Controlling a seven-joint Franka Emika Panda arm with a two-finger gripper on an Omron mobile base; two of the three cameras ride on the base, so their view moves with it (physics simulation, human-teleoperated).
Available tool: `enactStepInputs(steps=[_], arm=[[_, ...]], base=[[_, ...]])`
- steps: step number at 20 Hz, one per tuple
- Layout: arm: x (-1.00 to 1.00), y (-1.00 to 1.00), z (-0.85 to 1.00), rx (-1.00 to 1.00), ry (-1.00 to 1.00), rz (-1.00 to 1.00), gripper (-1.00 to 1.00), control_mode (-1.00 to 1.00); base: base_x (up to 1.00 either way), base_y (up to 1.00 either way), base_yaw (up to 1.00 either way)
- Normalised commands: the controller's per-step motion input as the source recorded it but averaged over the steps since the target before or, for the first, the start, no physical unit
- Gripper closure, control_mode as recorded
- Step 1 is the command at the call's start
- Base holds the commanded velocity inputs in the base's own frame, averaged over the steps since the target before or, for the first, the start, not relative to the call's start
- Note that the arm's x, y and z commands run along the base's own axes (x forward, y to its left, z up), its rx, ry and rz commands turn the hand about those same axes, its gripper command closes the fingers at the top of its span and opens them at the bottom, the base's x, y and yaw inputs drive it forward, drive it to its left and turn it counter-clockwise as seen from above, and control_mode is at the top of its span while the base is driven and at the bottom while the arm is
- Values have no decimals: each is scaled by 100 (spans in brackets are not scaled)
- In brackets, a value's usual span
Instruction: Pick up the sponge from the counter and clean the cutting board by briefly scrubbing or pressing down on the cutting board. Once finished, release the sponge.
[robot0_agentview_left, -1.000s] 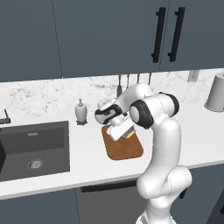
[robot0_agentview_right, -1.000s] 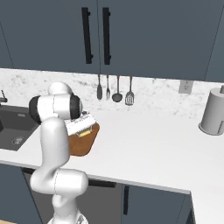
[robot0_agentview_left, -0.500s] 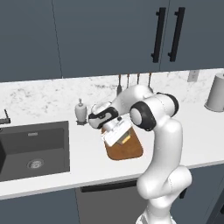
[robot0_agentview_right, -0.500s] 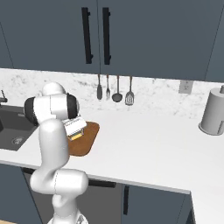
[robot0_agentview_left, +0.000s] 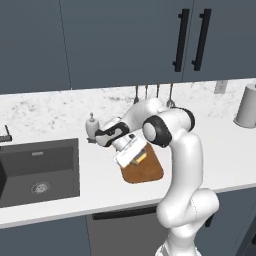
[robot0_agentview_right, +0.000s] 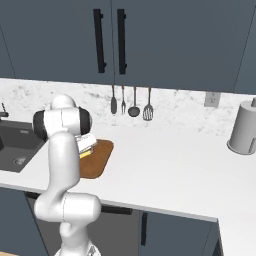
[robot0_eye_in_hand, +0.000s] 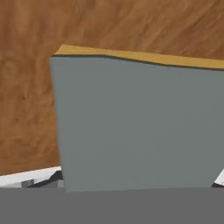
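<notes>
The brown wooden cutting board (robot0_agentview_left: 146, 171) lies on the white counter (robot0_agentview_left: 220, 155), right of the sink. My gripper (robot0_agentview_left: 131, 154) hangs low over the board's back-left part, shut on the sponge (robot0_agentview_left: 139, 158), whose yellow edge peeks out beside the hand. From the right base view the sponge (robot0_agentview_right: 86, 152) sits at the left end of the cutting board (robot0_agentview_right: 98, 160), under my gripper (robot0_agentview_right: 85, 145). In the hand view the sponge's grey face (robot0_eye_in_hand: 140, 127) is very close, with wood grain of the cutting board (robot0_eye_in_hand: 26, 109) behind it. The fingertips are hidden. Whether sponge and board touch, I cannot tell.
A dark sink (robot0_agentview_left: 39, 169) is set into the counter left of the board. A soap dispenser (robot0_agentview_left: 91, 126) stands just behind the hand. Utensils (robot0_agentview_right: 132, 102) hang on the back wall. A grey canister (robot0_agentview_right: 244, 128) stands far right on the counter (robot0_agentview_right: 170, 170).
The hand has swung left and lower with the sponge, still above the board. The board has not moved.
</notes>
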Motion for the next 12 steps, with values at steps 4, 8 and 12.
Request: enactStepInputs(steps=[4, 8, 12], arm=[[-30, 23, -100, -15, 18, 0, 100, -100], [-91, 0, -38, 8, -12, 0, 100, -100], [-79, -2, 0, 21, -21, 0, 100, -100]], base=[[0, 0, 0], [0, 0, 0], [0, 0, 0]])
